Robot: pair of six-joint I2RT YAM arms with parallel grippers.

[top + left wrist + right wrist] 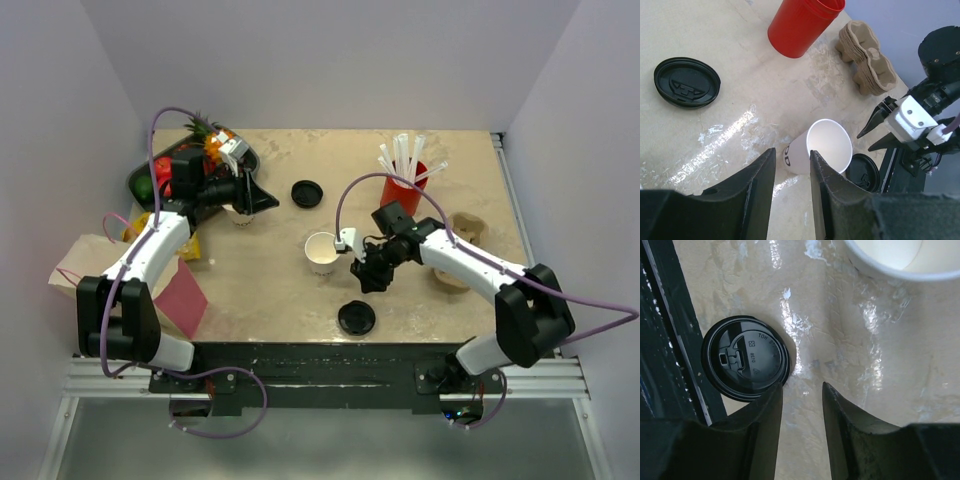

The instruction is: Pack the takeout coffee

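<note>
My right claw (801, 387), jaws apart and empty, is hovering just beside the lid (745, 357); I am aiming to straddle its rim squarely.

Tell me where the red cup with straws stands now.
In the top view the red cup stands back right on the table, between a black lid to its left and cardboard carriers to its right.
</note>
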